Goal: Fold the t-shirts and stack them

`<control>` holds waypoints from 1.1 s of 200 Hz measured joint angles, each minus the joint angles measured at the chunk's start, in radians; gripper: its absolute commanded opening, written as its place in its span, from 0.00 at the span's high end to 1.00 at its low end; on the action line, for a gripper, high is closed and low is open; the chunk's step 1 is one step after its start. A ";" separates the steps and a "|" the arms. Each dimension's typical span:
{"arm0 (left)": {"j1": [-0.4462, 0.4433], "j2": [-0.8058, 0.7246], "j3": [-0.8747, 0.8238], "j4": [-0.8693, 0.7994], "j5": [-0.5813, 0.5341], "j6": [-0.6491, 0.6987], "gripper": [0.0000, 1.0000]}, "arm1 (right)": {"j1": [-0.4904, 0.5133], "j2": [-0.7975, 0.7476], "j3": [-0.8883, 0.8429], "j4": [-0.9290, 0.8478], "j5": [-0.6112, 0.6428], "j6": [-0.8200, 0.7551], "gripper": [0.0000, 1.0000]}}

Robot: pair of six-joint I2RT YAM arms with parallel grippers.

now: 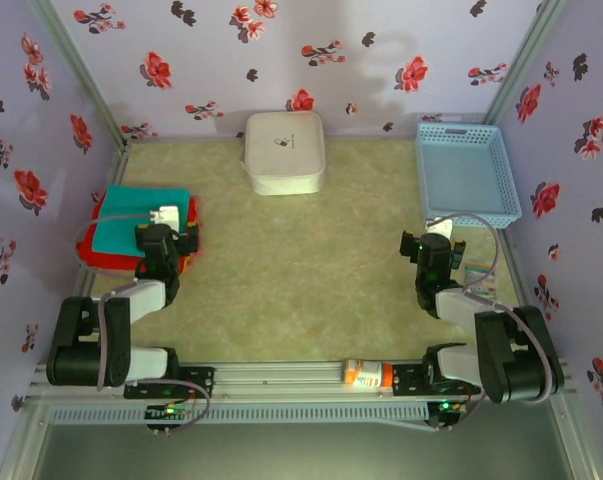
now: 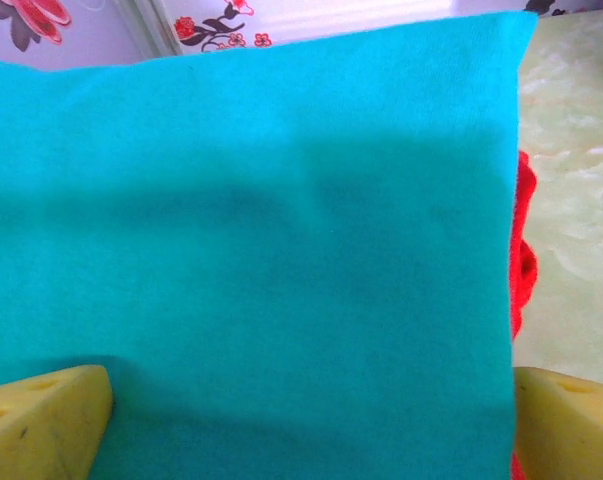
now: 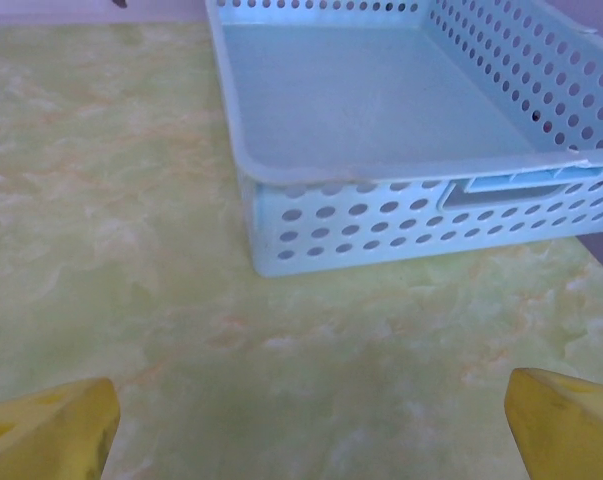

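Left gripper gapes wide over two stacked shirts, one teal t-shirt atop one red t-shirt, at the table's left side; right gripper, likewise spread, faces one light-blue mesh basket.

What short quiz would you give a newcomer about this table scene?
1. True or false: the teal t-shirt lies on top of the red t-shirt.
2. Which thing is nearest the right hand? A) white box B) blue basket C) teal t-shirt
3. Fill in: the left hand, over the teal t-shirt, has its fingers ___ (open or shut).
Key: 1 true; 2 B; 3 open.
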State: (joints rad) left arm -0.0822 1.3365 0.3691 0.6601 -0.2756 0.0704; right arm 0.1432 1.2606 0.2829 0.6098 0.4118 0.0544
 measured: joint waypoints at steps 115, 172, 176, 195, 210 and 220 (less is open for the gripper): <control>0.000 0.196 -0.110 0.417 0.067 -0.001 0.00 | -0.084 0.307 0.032 0.320 -0.144 0.001 0.01; 0.075 0.201 -0.001 0.312 0.071 -0.092 0.00 | -0.121 0.308 0.083 0.282 -0.166 0.032 0.01; 0.075 0.201 -0.001 0.310 0.072 -0.095 0.00 | -0.121 0.308 0.083 0.281 -0.166 0.034 0.01; 0.075 0.201 -0.001 0.307 0.077 -0.102 0.00 | -0.121 0.308 0.083 0.281 -0.166 0.035 0.01; 0.075 0.201 -0.001 0.305 0.078 -0.104 0.00 | -0.121 0.308 0.083 0.280 -0.166 0.035 0.01; 0.075 0.201 -0.001 0.304 0.078 -0.106 0.00 | -0.121 0.308 0.083 0.280 -0.166 0.035 0.01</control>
State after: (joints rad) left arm -0.0074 1.5372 0.3679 0.9646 -0.1978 -0.0357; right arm 0.0219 1.5688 0.3660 0.8898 0.2459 0.0891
